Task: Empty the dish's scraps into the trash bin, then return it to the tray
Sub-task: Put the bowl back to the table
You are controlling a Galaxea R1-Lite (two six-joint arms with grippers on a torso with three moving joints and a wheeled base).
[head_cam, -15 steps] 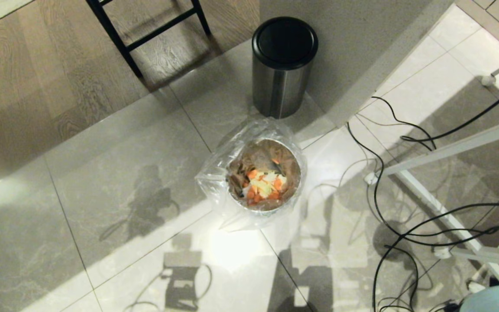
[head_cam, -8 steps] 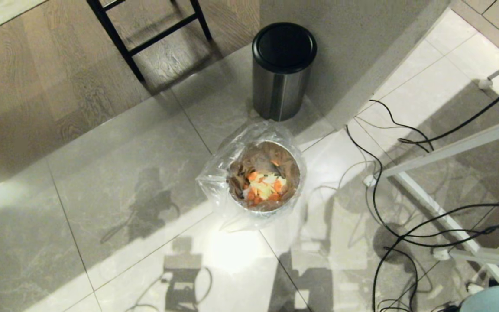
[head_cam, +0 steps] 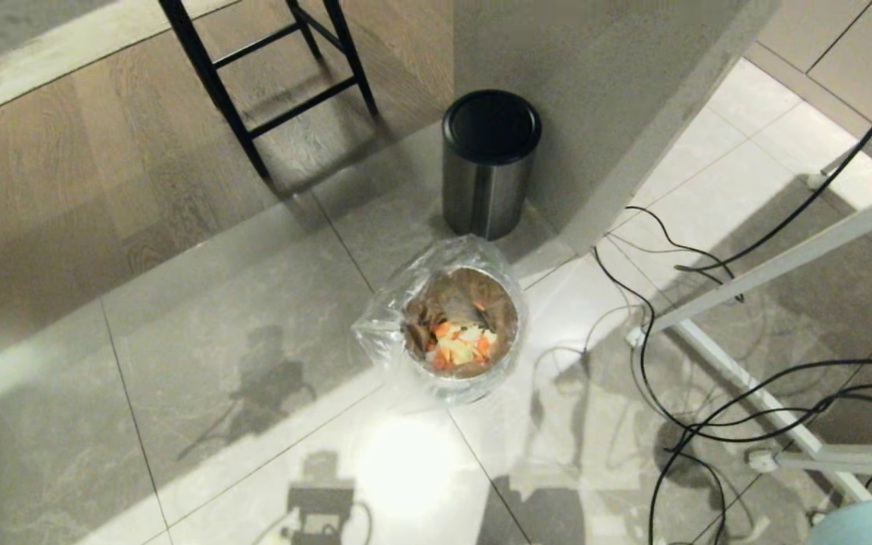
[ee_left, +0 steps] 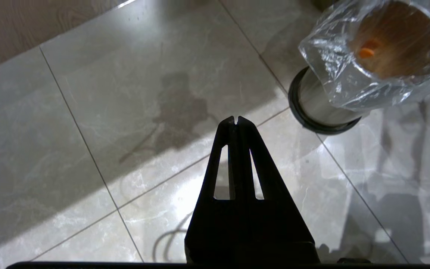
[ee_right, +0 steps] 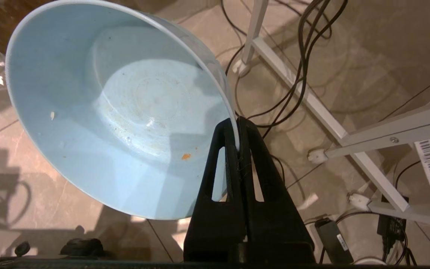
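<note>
The emptying step is judged complete, and the return of the dish to the tray is now the step in hand. The right gripper (ee_right: 238, 129) is pinching the rim of the dish (ee_right: 118, 108) between closed fingers, holding it tilted on edge over the tiled floor (head_cam: 216, 318); in the head view only a sliver of the dish is showing at the bottom right corner. The dish interior is carrying nothing but a small orange speck and a pale fleck. The scraps (head_cam: 460, 347) are lying at the bottom of the trash bin (head_cam: 463, 325), which is standing on the floor with its clear bag draped over the rim, just in front of the lidded bin (head_cam: 490, 163). The left gripper (ee_left: 236, 120) is hanging empty with its fingers pressed together, pointing at bare floor beside the trash bin. The tray is not appearing in any view. The next move is judged to call for bringing the tray into sight, levelling the dish, and carrying it clear of the cables (head_cam: 708, 393) and white frame (head_cam: 777, 265) on the robot's right before setting it down.
</note>
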